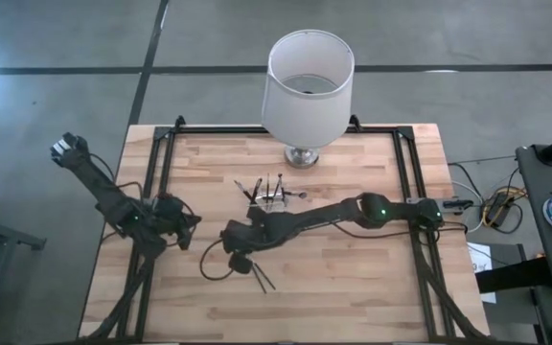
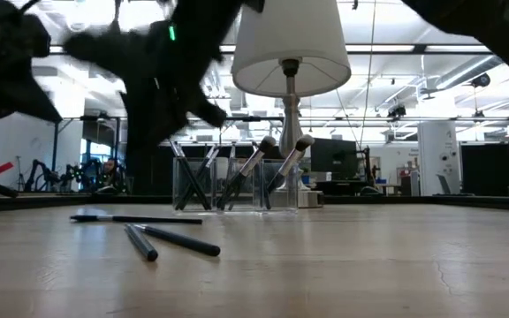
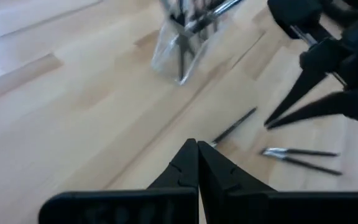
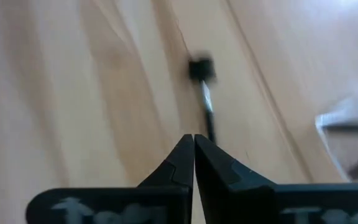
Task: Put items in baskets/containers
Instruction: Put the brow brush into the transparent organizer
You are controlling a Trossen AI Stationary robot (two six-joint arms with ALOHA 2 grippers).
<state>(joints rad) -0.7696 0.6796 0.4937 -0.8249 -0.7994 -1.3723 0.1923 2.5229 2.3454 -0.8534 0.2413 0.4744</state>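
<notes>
Clear plastic makes the holder hard to pick out: from above its walls nearly vanish against the wooden table, and only the dark brushes standing in it, in front of the lamp, mark its place near the middle of the table's far half. The low view shows them better, leaning at angles inside the see-through walls, two with pale bristle heads above the rim. The right arm's dark bulk hangs above and to the left of the holder in that view, without covering it. Three more brushes lie loose on the wood: two crossed sticks toward the near edge and one thin brush just behind them. In the right wrist view a brush with a dark head and metal collar lies on the boards, its lower shaft hidden behind the fingertips. The right gripper has its fingers pressed together, holding nothing, low over the table; that arm reaches from the right side across the middle, elbow bent. The left gripper is likewise pinched closed and empty, the left arm folded at the table's left side, pointing toward the loose brushes.
</notes>
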